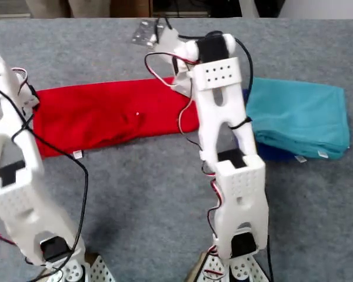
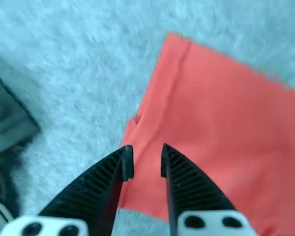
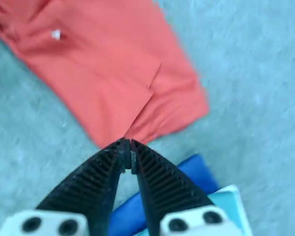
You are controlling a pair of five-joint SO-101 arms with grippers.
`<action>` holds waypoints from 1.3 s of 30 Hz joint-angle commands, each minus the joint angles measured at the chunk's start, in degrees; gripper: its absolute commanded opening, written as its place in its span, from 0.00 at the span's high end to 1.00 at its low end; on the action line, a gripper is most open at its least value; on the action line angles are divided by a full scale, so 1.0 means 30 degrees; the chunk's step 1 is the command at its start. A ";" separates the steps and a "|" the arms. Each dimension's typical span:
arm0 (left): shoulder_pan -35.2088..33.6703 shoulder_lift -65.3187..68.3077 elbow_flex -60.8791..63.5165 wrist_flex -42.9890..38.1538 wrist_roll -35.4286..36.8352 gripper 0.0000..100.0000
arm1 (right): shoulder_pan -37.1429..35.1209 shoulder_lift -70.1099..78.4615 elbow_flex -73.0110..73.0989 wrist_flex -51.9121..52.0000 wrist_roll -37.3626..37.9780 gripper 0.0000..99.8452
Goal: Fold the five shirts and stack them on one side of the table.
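Red shirt (image 1: 106,117) lies as a long strip across the table (image 1: 135,194). L gripper (image 2: 143,160) hangs over the shirt's left end w/ jaws apart and nothing between them, tips over the cloth's edge. R gripper (image 3: 127,147) is at the shirt's right end, jaws clenched, tips right at the hem; can't tell if cloth is pinched. Folded teal shirt (image 1: 300,114) rests on a blue shirt (image 1: 276,154), just beside the red shirt's right end.

The blue shirt (image 1: 276,154) lies mostly hidden under the teal shirt (image 1: 300,114).
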 commanded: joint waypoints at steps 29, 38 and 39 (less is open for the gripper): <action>-0.1348 1.2586 -1.3333 0.6095 -0.2696 0.85 | 0.0806 -0.3238 0.3443 0.0322 -0.1319 1.00; -0.0322 1.2850 -1.2103 0.6388 -0.2579 0.98 | 0.0806 -0.4322 0.3326 0.0264 -0.1582 1.00; -0.0322 1.2791 -1.1956 0.6388 -0.2579 0.98 | 0.0835 -0.4469 0.3326 0.0264 -0.1582 1.00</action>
